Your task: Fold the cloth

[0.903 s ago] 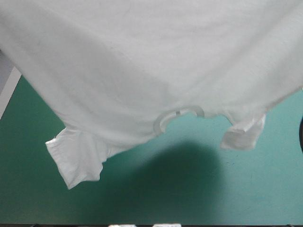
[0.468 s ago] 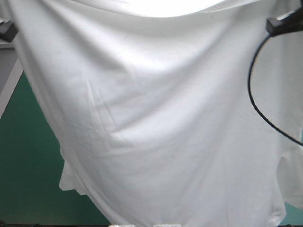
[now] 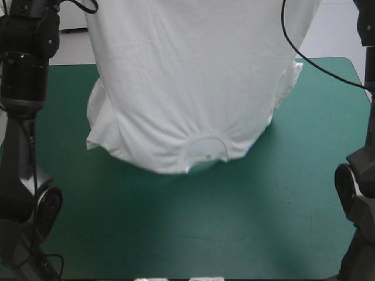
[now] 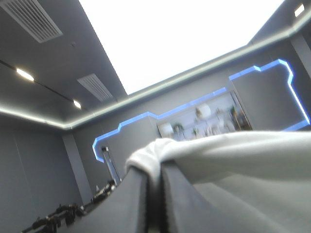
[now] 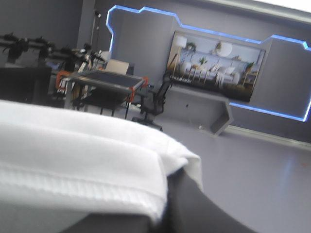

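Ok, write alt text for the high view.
A white T-shirt hangs upside down, spread wide, its collar lowest, near the teal-green table. The left arm and the right arm flank it; its held edge is out of view.

The counter (image 3: 281,199) has a teal-green cover, shadowed near its middle. A pale grey floor (image 5: 272,170) runs to grey walls (image 5: 141,43) edged with a blue light strip (image 5: 110,29). The dark ceiling (image 4: 53,58) holds a bright panel (image 4: 184,34), vents (image 4: 36,19) and small lamps (image 4: 24,74). A dark table (image 5: 104,80) and an office chair (image 5: 153,104) stand near the wall.
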You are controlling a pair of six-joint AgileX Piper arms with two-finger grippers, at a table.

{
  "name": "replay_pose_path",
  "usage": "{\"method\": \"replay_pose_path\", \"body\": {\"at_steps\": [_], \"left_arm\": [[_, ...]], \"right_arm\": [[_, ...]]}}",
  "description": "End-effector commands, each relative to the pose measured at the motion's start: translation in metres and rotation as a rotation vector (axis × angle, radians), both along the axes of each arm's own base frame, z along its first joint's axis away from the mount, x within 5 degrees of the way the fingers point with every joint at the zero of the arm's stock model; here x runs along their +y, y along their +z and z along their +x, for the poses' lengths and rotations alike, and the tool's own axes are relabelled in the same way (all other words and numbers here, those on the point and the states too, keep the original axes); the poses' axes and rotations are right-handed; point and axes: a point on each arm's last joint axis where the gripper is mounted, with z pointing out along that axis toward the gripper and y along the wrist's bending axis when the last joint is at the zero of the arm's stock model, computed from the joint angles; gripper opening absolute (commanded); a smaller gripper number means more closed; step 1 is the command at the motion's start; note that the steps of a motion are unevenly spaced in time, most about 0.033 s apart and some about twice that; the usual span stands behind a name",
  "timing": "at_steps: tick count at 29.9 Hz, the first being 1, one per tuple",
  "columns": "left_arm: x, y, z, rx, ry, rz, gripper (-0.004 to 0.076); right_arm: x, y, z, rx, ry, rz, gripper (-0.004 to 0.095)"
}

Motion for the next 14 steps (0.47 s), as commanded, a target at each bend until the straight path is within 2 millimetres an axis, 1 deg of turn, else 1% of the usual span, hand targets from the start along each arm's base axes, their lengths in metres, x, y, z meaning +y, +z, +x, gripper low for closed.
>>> {"method": "replay_pose_path", "body": {"at_steps": [1,4,6,8,10,12,14], "left_arm": [[0.022,0.035,-0.034,-0.325,-0.046,-0.126,-0.0008],[0.024,0.040,-0.036,-0.373,-0.034,-0.129,-0.0008],[0.024,0.038,-0.031,-0.364,-0.030,-0.128,-0.0008],[0.027,0.029,-0.014,-0.291,-0.011,-0.124,-0.0008],[0.029,0.011,0.011,-0.148,-0.016,-0.139,-0.0008],[0.030,-0.009,0.036,0.013,-0.032,-0.161,-0.0008],[0.033,-0.031,0.057,0.172,-0.029,-0.163,-0.0008]], "right_arm": [[-0.020,0.040,-0.034,-0.330,-0.041,0.031,-0.0017],[-0.026,0.041,-0.034,-0.354,-0.048,0.044,-0.0017],[-0.026,0.037,-0.029,-0.332,-0.053,0.037,-0.0017],[-0.027,0.030,-0.018,-0.294,-0.056,0.027,-0.0017],[-0.026,0.018,-0.004,-0.229,-0.053,0.021,-0.0017],[-0.026,0.001,0.014,-0.126,-0.049,0.009,-0.0017],[-0.025,-0.022,0.033,0.013,-0.038,-0.007,-0.0017]]}}
